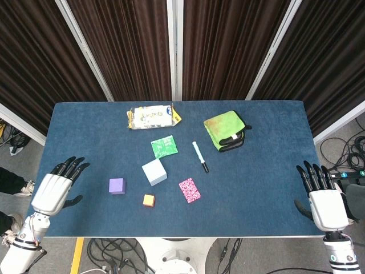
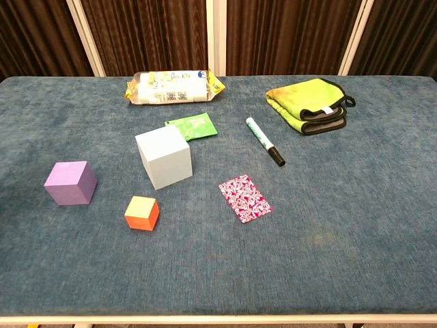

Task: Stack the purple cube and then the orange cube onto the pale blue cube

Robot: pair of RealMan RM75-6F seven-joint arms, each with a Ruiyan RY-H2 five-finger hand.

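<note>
**Both hands empty at table edges, cubes unstacked**

Left hand [image 1: 57, 185] sat at the left edge of the table [image 1: 268, 182], fingers spread, holding nothing. Right hand [image 1: 320, 194] was at the right edge, same pose: fingers apart, empty. Both showed in the head view only; the chest view had neither.

Pale blue cube [image 2: 164, 156] stood on the table near the middle, a bit left of centre, nothing on top. It was the biggest of the three. Purple cube [image 2: 70, 183] sat to its left and a little nearer the robot, clearly apart from it. Orange cube [image 2: 142, 212] was the smallest, in front of the pale blue cube toward the robot, between it and the near edge, not touching either cube. All three rested flat on the cloth, each on its own.

Around them: a green packet [image 2: 192, 127] lay flat just behind the pale blue cube. A pink patterned card [image 2: 245, 197] lay to the right of the orange cube. A marker [image 2: 265, 142] with a green body and black cap lay diagonally right of the blue cube. A folded yellow-green cloth [image 2: 306, 104] sat at the far right. A clear snack bag [image 2: 172, 87] with yellow ends lay along the far edge. Dark curtains [image 1: 131, 45] hung behind the table.
</note>
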